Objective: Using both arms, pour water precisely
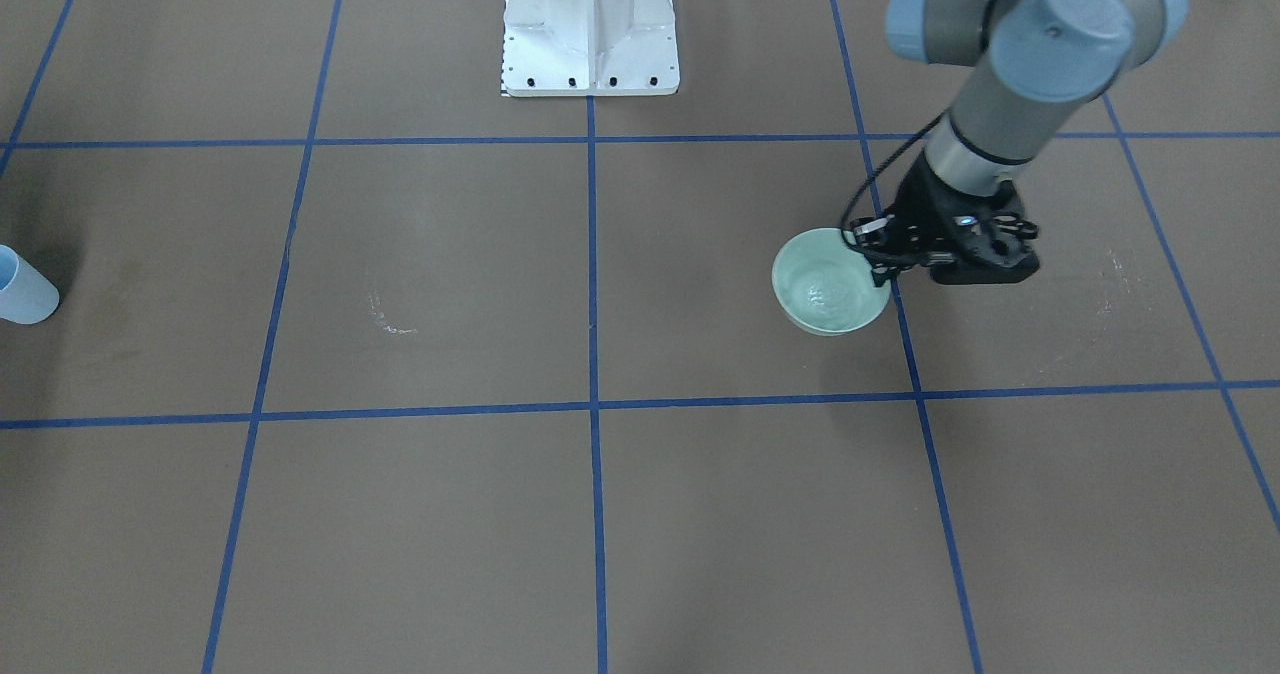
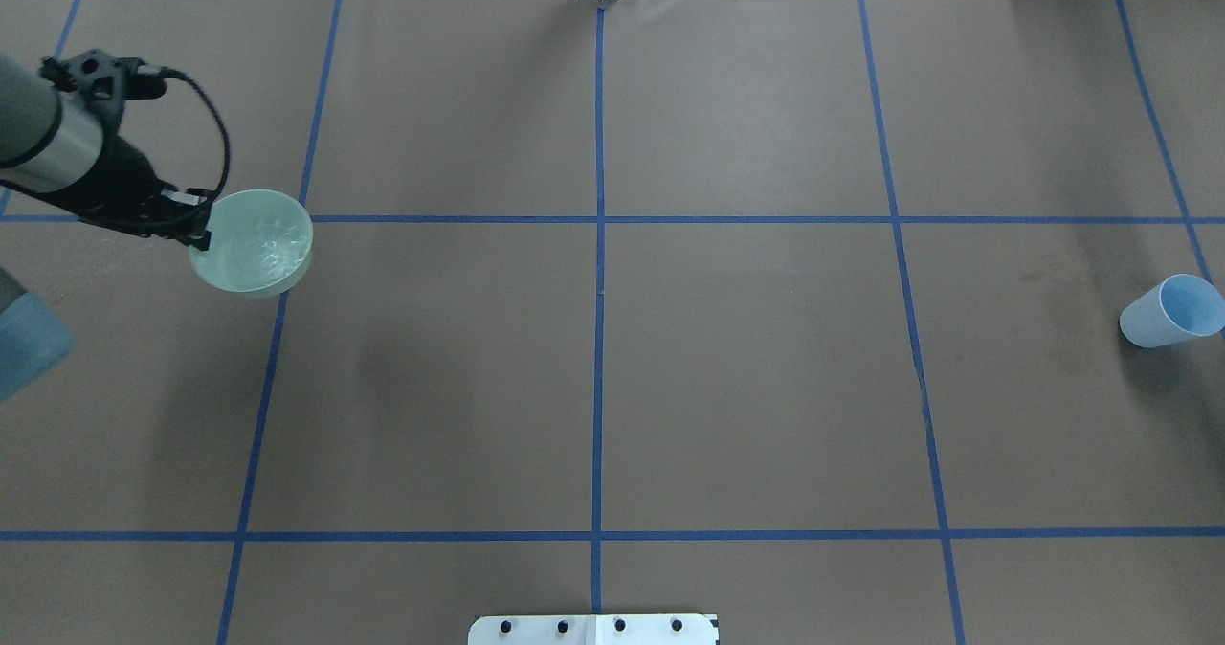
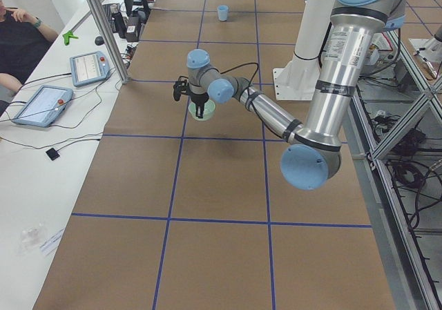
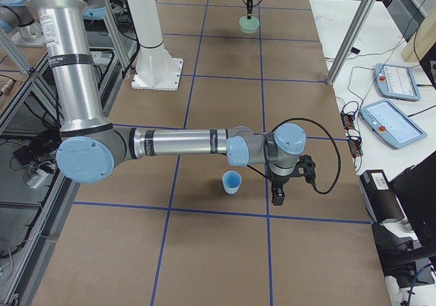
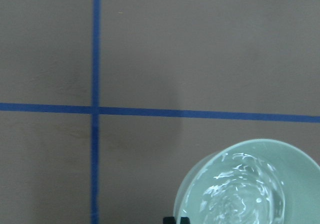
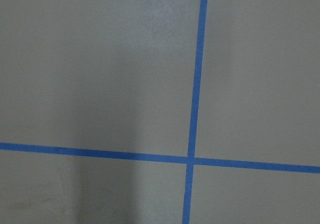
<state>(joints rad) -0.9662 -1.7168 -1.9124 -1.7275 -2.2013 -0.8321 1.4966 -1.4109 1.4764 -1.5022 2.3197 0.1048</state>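
Rippled water in upright bowl, left gripper pinching rim

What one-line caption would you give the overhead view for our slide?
Left gripper grips the rim of a green bowl of rippling water; a blue cup sits far right.

Brown table, grid pattern in blue tape. Pale mint-green bowl; water clear with white glinting ripples. Light blue cup, left edge of frame. Silver-grey left arm, light blue caps. White pedestal.
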